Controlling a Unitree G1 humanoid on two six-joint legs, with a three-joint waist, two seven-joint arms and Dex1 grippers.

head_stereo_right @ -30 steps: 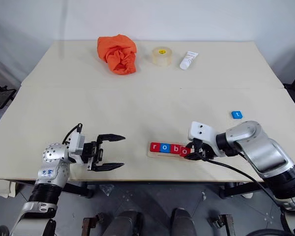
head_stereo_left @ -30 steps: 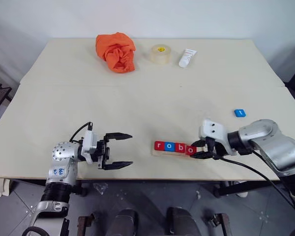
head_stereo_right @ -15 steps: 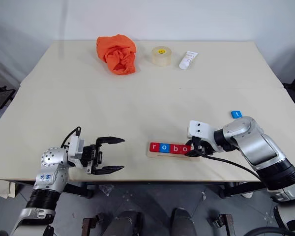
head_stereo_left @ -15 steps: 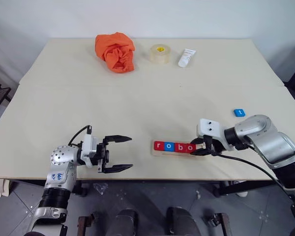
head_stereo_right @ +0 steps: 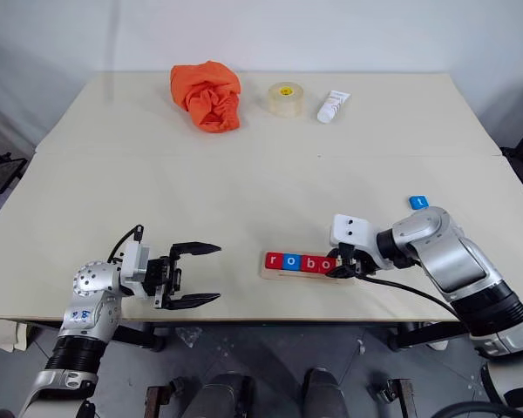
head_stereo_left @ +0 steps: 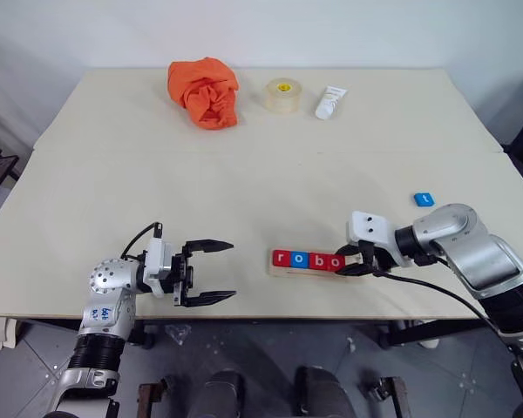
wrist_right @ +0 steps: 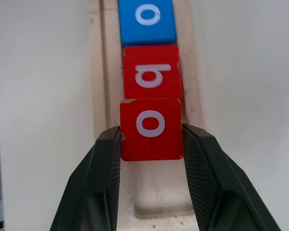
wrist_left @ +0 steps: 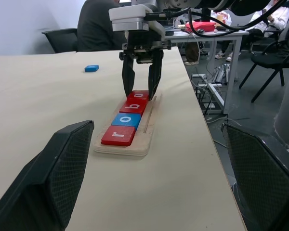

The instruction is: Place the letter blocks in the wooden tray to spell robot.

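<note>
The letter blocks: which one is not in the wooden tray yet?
The blue t block. It lies alone on the table, beyond the right arm, while r, o, b, o sit in the wooden tray.

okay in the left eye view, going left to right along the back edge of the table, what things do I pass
Orange cloth → roll of tape → white tube.

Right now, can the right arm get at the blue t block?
Probably yes. The blue t block lies alone on bare table, beside the right arm, with nothing around it. But the right pincer sits at the red o block in the wooden tray, so it must pull back first.
</note>
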